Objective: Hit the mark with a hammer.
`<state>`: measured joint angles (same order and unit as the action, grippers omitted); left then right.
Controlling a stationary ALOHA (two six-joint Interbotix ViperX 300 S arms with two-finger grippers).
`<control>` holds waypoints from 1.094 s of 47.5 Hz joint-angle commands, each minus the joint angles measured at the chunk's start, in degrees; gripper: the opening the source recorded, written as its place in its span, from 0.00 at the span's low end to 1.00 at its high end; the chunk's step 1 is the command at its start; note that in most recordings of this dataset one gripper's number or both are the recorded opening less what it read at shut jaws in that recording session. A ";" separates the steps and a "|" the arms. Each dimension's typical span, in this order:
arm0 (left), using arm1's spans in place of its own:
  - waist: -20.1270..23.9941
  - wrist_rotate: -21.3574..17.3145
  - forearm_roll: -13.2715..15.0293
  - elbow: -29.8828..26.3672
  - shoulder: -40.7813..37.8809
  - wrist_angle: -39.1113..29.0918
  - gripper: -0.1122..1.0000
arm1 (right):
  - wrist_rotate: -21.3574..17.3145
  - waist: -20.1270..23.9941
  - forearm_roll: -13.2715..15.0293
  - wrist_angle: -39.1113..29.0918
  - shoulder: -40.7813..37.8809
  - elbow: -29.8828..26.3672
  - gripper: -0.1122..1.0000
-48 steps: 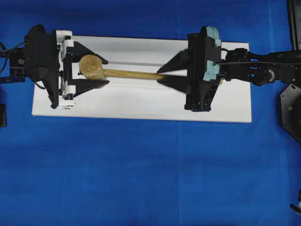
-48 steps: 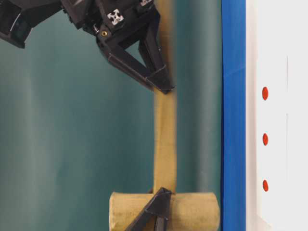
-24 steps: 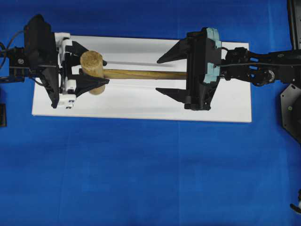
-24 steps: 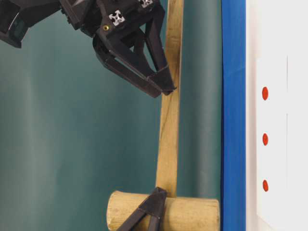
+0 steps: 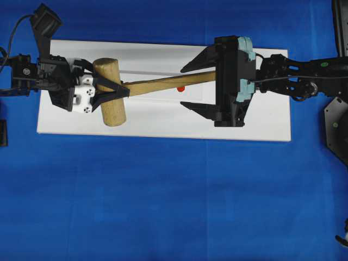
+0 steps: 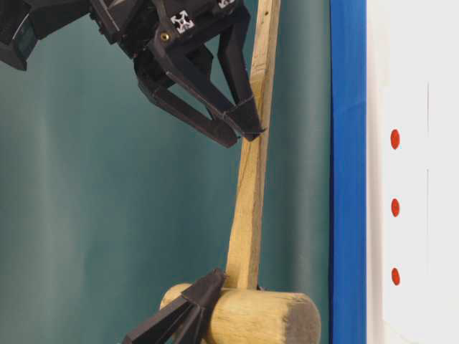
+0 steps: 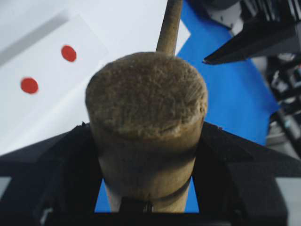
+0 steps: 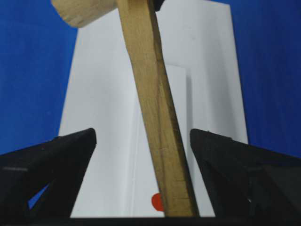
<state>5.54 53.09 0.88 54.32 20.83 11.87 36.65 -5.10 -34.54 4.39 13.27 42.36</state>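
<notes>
Since a second ago I see the hammer [image 5: 111, 91] has rolled in the left gripper [image 5: 117, 89]: its head, which showed a round end face from above, now lies on its side, long axis running from the far edge of the white board [image 5: 163, 128] toward the near edge. The handle has swung too, slanting from the head up toward the board's far right. The right gripper [image 5: 187, 86], closed around the handle back then, has let go.

From above, the left gripper's black fingers [image 5: 120, 91] clamp the hammer's head near the board's left end; in the left wrist view the head [image 7: 146, 127] sits squeezed between the two fingers, end face toward the camera. The hammer is off the board, carried in the air, as the table-level view shows [image 6: 247, 315].

The right gripper's jaws stand wide apart on either side of the handle. In the right wrist view the handle [image 8: 153, 108] passes between the fingers [image 8: 51, 155] with clear gaps on both sides. In the table-level view one fingertip [image 6: 244, 122] looks close to the handle; I cannot tell whether it touches.

Red dots [image 6: 394, 208] sit in a row on a paper strip along the board's middle; one [image 5: 180, 88] peeks out just beside the handle from above.
</notes>
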 commanded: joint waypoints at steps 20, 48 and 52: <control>-2.46 9.32 0.00 -1.58 2.64 0.62 0.51 | -0.09 -0.35 1.85 0.70 -0.79 -1.32 0.92; -4.04 8.79 -0.09 -1.76 2.90 0.70 0.51 | 0.09 -0.44 4.48 0.44 -3.16 -1.76 0.18; -4.04 8.61 -0.09 -1.93 2.72 0.70 0.51 | 0.09 -0.44 4.48 0.44 -3.16 -1.76 0.18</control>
<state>1.85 62.05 0.97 54.40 22.68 11.87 36.91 -5.19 -29.88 4.48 9.49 42.28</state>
